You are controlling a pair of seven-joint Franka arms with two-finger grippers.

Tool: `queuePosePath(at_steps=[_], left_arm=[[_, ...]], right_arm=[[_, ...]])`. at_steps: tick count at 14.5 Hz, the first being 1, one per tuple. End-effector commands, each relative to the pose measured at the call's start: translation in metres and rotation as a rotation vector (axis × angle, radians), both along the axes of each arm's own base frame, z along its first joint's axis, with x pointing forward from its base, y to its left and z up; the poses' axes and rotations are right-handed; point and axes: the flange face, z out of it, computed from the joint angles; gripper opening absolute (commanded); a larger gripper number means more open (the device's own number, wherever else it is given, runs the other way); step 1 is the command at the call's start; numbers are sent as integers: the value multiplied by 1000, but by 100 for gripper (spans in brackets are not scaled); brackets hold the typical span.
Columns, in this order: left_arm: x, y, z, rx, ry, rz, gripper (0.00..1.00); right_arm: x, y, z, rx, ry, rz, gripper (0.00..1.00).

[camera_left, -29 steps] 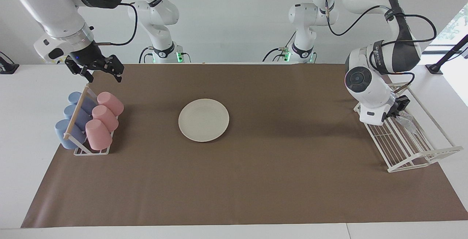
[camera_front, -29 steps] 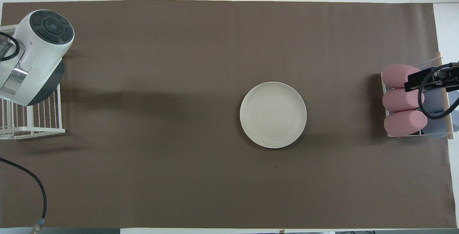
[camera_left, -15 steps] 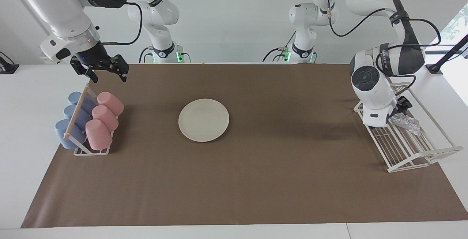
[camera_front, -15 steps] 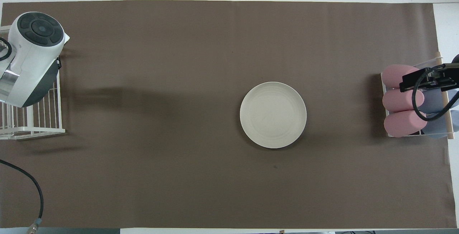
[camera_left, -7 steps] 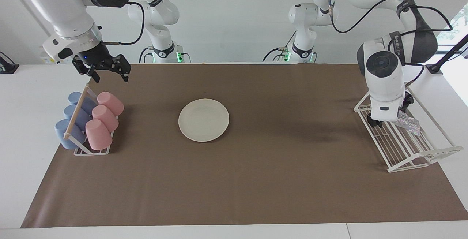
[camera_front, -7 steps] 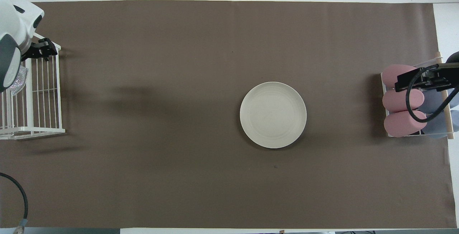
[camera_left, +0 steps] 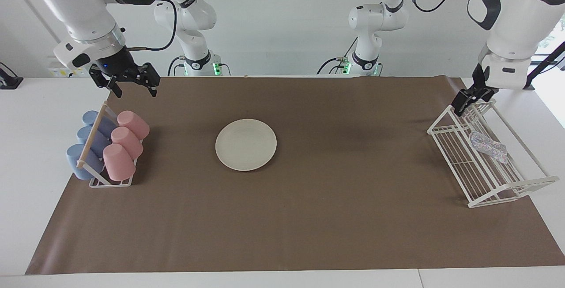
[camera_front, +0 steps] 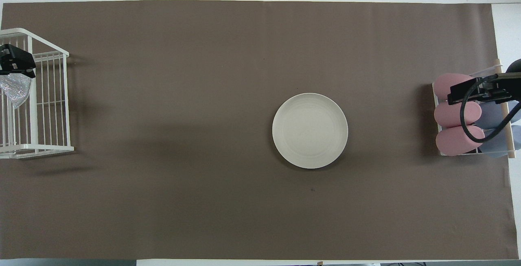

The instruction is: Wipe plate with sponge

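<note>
The cream-white plate lies flat on the brown mat, about midway along the table. The silvery, glittery sponge rests inside the white wire rack at the left arm's end of the table. My left gripper hangs open and empty above that rack, clear of the sponge. My right gripper is open and empty in the air by the cup rack. In the overhead view the plate and the sponge both show.
A cup rack holds pink cups and blue cups on their sides at the right arm's end of the table. The brown mat covers most of the table.
My left arm has risen out of the wire rack, open, and the sponge stays lying there. The right gripper has drifted slightly toward the table's middle.
</note>
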Motion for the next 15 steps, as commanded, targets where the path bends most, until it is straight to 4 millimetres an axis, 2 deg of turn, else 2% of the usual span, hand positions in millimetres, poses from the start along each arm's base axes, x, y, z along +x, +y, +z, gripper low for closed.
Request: queuePosePath(at_steps=[1,2,5,7,15], left_arm=[[-27,-9,19,-121,39,-101,100],[-33,-10,19,-128,47,-124,100],[-30,-21,-5,-134,55,-166,100],[-29,-26,-6,-130,50,-206,100],[-27,-25,-8,-128,58,-218,100]], right_arm=[[-3,2,4,18,-2,-15,100],[-3,3,4,18,-1,-15,100],[-3,3,4,17,-1,-18,100],[-3,2,4,16,-1,-18,100],[-3,3,4,16,0,-17,100]])
